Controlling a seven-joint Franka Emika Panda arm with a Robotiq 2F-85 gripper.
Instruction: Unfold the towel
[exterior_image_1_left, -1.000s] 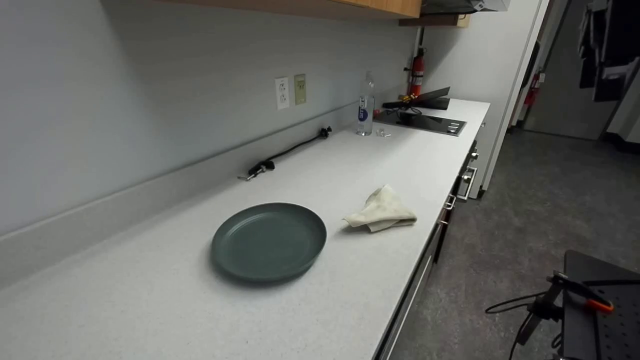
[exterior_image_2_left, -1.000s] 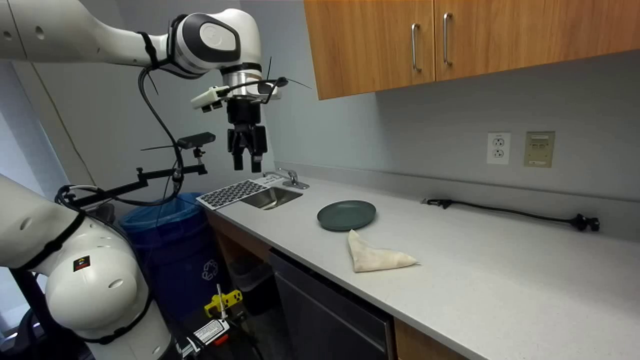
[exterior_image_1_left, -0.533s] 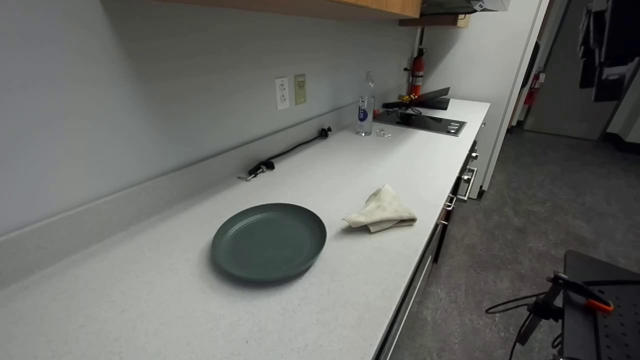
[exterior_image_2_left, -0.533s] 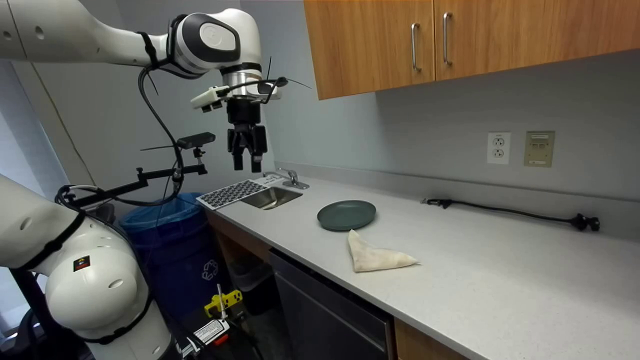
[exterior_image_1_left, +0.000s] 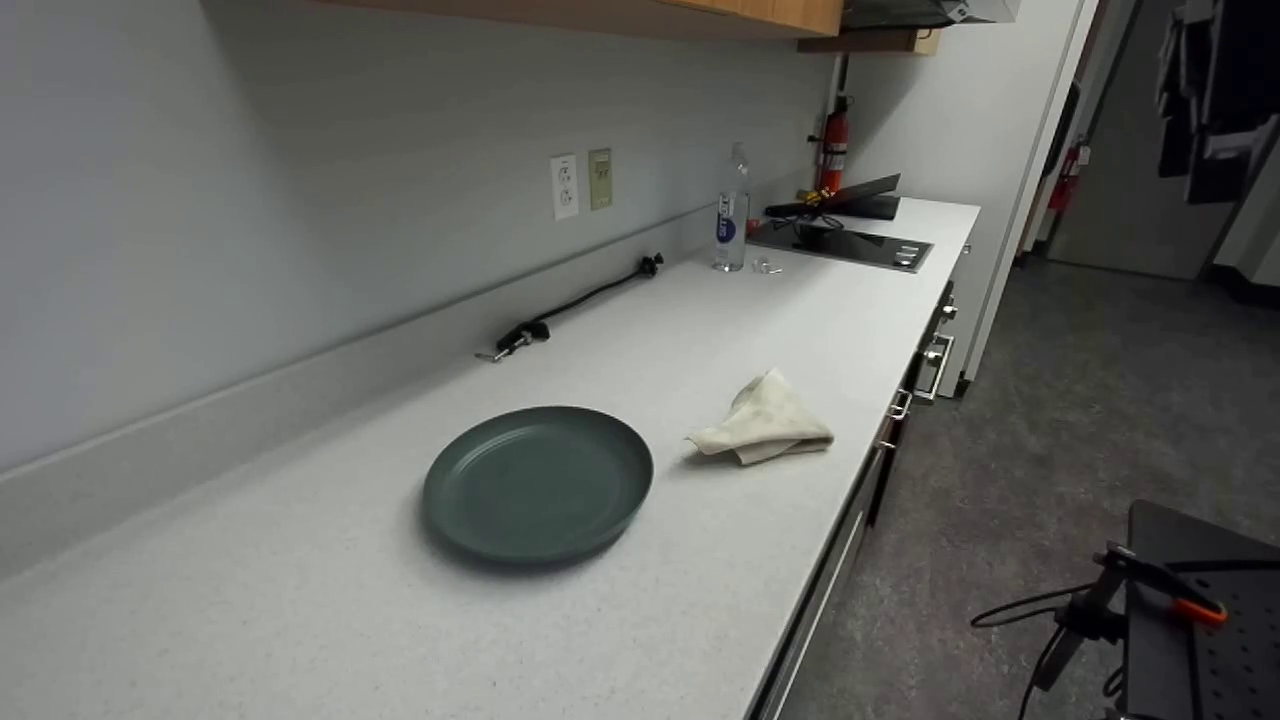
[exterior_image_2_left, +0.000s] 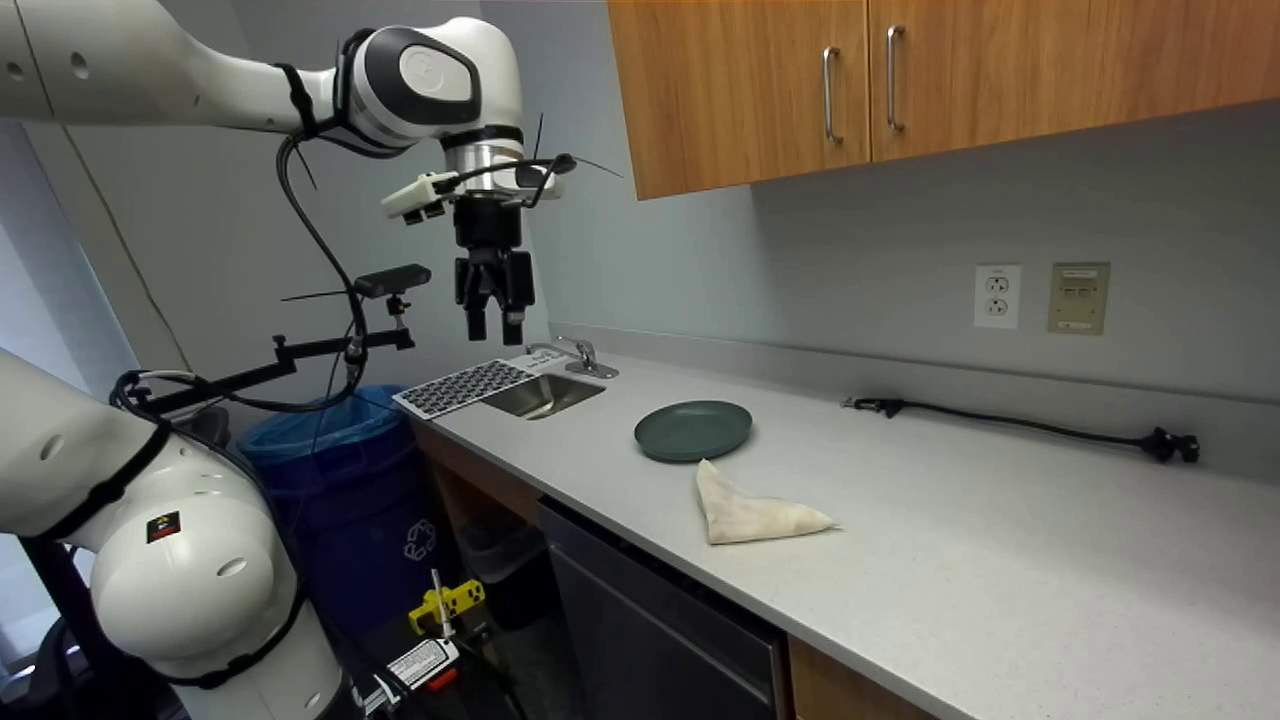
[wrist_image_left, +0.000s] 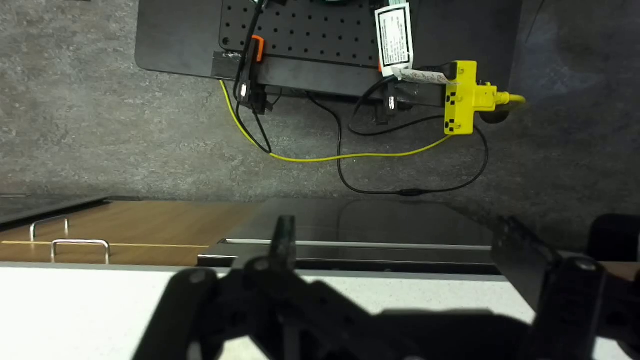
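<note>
The cream towel (exterior_image_1_left: 768, 422) lies folded and partly bunched on the white counter (exterior_image_1_left: 330, 610). It shows in both exterior views, here as a folded wedge (exterior_image_2_left: 752, 518) with one corner toward the green plate and another to the right. My gripper (exterior_image_2_left: 495, 332) points down, high above the counter's front side and well apart from the towel. Its fingers are spread with nothing between them. In the wrist view the gripper (wrist_image_left: 396, 227) also shows its two fingers wide apart, over the counter's front edge. The towel cannot be made out clearly there.
A dark green plate (exterior_image_1_left: 538, 485) lies beside the towel. A black cable (exterior_image_2_left: 1030, 425) lies along the back wall. A bottle (exterior_image_1_left: 732, 215) and a cooktop (exterior_image_1_left: 840, 245) stand farther along. A sink (exterior_image_2_left: 545, 397) and wooden cabinets (exterior_image_2_left: 740, 100) are near.
</note>
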